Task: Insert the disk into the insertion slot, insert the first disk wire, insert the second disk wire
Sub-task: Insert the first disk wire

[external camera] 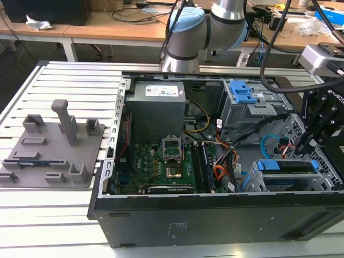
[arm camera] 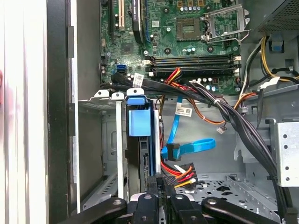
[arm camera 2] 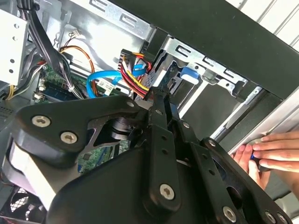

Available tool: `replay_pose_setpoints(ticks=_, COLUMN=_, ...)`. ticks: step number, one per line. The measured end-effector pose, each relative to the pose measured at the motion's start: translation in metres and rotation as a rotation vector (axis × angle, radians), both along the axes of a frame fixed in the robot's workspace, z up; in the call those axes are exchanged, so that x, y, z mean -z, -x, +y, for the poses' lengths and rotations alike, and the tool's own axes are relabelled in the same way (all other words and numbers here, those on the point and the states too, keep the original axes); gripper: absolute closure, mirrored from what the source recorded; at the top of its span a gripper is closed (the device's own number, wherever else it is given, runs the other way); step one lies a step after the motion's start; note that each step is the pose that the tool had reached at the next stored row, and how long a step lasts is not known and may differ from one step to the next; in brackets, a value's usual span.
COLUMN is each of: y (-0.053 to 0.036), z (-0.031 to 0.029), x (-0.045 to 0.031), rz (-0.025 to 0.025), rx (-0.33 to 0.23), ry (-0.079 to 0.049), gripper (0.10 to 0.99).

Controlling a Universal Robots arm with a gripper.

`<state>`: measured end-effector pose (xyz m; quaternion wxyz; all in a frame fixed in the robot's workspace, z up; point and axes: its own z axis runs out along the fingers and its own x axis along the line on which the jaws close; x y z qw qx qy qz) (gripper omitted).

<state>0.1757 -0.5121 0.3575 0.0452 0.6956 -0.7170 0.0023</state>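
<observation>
The disk (external camera: 287, 167), silver in a blue carrier, sits inside the insertion slot (external camera: 253, 185) at the case's front corner on the exterior view's right. Its blue handle (arm camera: 139, 116) also appears in the first wrist view. My gripper (external camera: 301, 145) hangs just above the disk's far end. In both wrist views its fingers stand close together on the black plug of a red, yellow and black disk wire (arm camera: 180, 173) (arm camera 2: 134, 70), right beside the disk. A blue disk wire (arm camera: 187, 149) (arm camera 2: 100, 81) has its plug lying against the disk's side; whether it is seated is unclear.
A larger grey cage with a blue latch (external camera: 242, 92) stands behind the slot. Black cable bundles (arm camera: 224, 112) cross between the motherboard (external camera: 161, 164) and the bay. A person's hands are beyond the case. A grey fixture (external camera: 51, 145) lies on the table.
</observation>
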Motion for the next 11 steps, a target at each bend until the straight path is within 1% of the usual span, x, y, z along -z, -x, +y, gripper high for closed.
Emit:
replay_pose_setpoints(ticks=4, y=0.0000, z=-0.0026, x=0.0005, rz=-0.0002, rx=-0.027, ry=0.000, gripper=0.922)
replay_pose_setpoints(ticks=11, y=0.0000, z=-0.0029, x=0.0006, rz=-0.0002, rx=-0.028, ry=0.000, gripper=0.922)
